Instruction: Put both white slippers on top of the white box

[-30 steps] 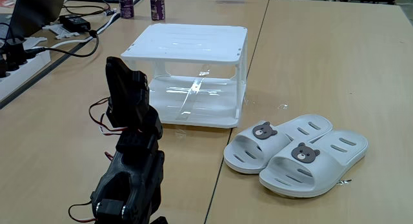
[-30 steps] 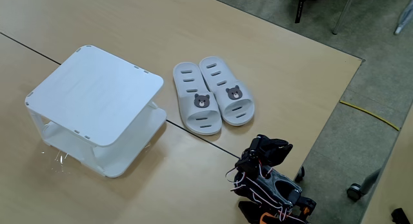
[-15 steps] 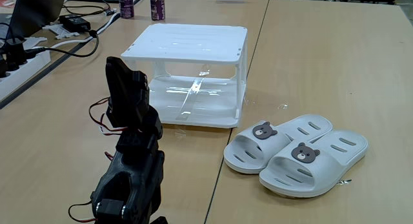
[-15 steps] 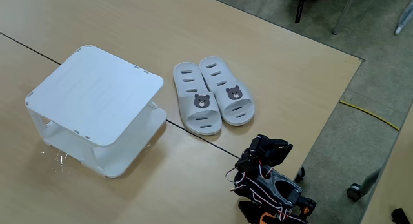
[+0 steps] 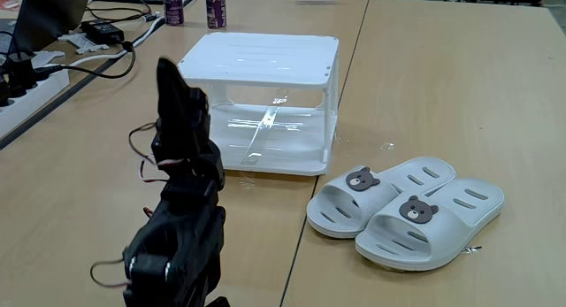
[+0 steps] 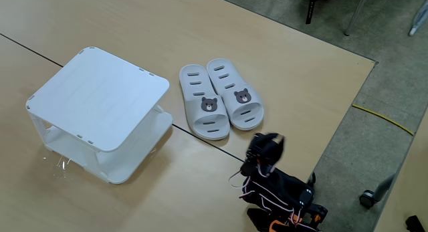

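Observation:
Two white slippers lie side by side on the wooden table, bear badges up: one (image 5: 378,195) nearer the box and one (image 5: 435,220) beside it. Seen from above they are a left one (image 6: 203,111) and a right one (image 6: 235,95). The white box (image 5: 262,56) stands to their left, its slatted top bare (image 6: 100,95). My black arm is folded at the table's near edge. The gripper (image 5: 173,80) points up in front of the box, apart from both slippers, and shows as a dark lump (image 6: 269,146) below them. Its fingers look shut with nothing in them.
A power strip with cables (image 5: 31,75) lies along the left edge, and two purple cans (image 5: 174,4) stand behind the box. The table ends just right of the arm, with a yellow cable (image 6: 382,117) on the floor beyond it.
The arm has started to unfold. Its gripper end rose and leaned forward toward the box, shifting slightly toward the slippers in the view from above. Slippers and box have not moved.

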